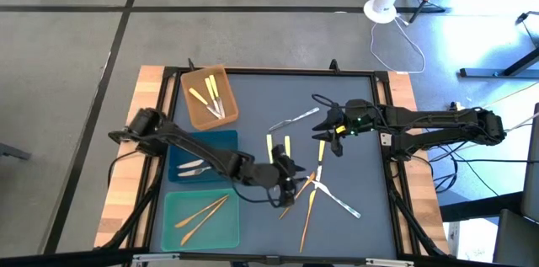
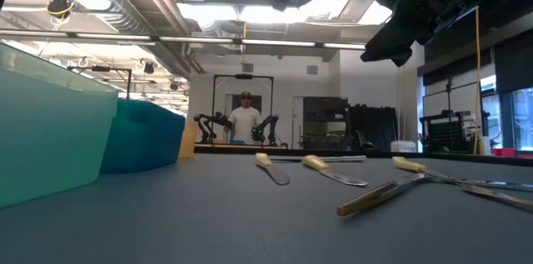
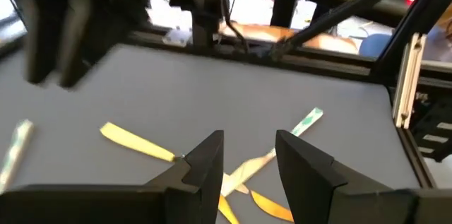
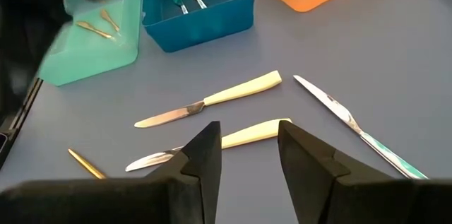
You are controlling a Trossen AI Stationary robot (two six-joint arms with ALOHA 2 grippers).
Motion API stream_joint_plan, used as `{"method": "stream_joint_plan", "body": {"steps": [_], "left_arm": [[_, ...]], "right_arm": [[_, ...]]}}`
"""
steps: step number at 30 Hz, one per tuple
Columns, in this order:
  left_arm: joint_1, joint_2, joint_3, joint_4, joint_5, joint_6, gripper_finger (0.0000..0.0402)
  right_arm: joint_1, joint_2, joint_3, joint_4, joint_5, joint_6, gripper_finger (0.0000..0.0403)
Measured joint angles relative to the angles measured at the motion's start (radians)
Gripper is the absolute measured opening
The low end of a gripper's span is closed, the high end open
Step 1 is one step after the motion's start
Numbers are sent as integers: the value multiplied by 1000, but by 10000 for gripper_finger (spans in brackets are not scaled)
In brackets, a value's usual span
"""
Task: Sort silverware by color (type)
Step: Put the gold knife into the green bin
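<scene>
Across the grey table we see brown, blue and teal trays at left, both released end effectors, left and right, hovering empty over the loose silverware scattered mid-table.

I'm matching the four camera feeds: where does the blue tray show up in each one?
High view: blue tray left of centre, between the brown tray and the teal tray.
Low view: blue tray at left, behind the teal tray.
Left wrist view: not in it.
Right wrist view: blue tray at top centre.
Shared landmark: the teal tray.
</scene>
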Motion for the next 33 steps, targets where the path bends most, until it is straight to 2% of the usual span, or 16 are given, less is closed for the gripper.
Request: {"method": "stream_joint_plan", "body": {"steps": [15, 23, 33], "left_arm": [[-85, 154, 15, -53, 44, -348, 124], [-133, 185, 14, -95, 74, -381, 124], [-142, 209, 14, -165, 71, -379, 124]], "right_arm": [[0, 0, 0, 0, 0, 0, 129], [-1, 0, 0, 0, 0, 0, 129], [0, 0, 0, 0, 0, 0, 129]]}}
